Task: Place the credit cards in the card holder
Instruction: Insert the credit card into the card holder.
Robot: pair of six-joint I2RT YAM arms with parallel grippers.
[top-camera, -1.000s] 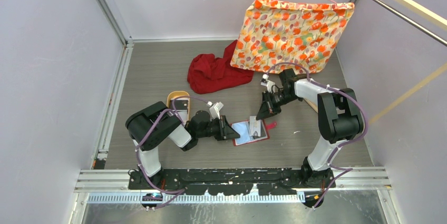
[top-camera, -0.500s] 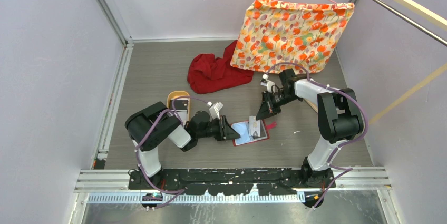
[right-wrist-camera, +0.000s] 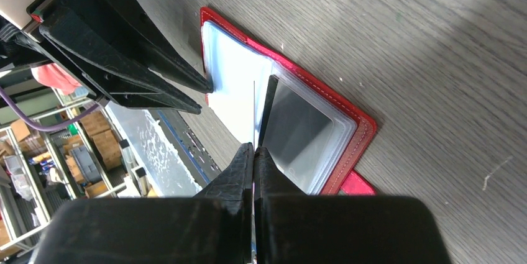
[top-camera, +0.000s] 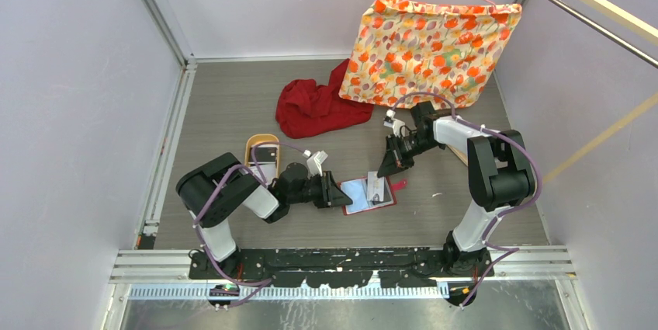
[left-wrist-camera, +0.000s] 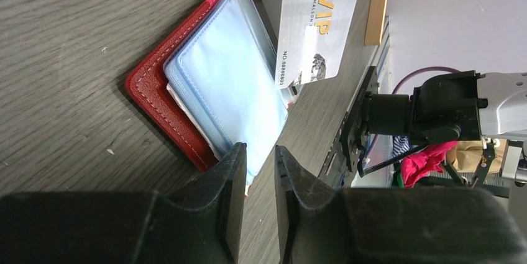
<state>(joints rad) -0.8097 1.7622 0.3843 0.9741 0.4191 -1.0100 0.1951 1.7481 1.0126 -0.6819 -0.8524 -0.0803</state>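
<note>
The card holder (top-camera: 365, 195) lies open on the table, red with pale pockets (left-wrist-camera: 224, 90). My right gripper (right-wrist-camera: 253, 147) is shut on a white credit card (left-wrist-camera: 314, 28) printed "VIP". The card stands on edge (right-wrist-camera: 254, 115) over the holder's fold, between the pale pocket and a clear-window pocket (right-wrist-camera: 298, 133). My left gripper (left-wrist-camera: 260, 158) is low at the holder's left corner, its jaws a narrow gap apart with the pale pocket's corner just at the tips and table showing between them. From above, the left gripper (top-camera: 340, 196) and right gripper (top-camera: 386, 167) flank the holder.
A tan oval tray (top-camera: 262, 144) sits behind the left arm. A red cloth (top-camera: 318, 106) lies further back. A floral fabric (top-camera: 431, 46) hangs on a hanger at the back right. Wooden and metal bars (top-camera: 590, 4) cross the right side.
My left gripper's jaws have parted slightly and the left arm's elbow has shifted a little left. The right gripper and its card have stayed put.
</note>
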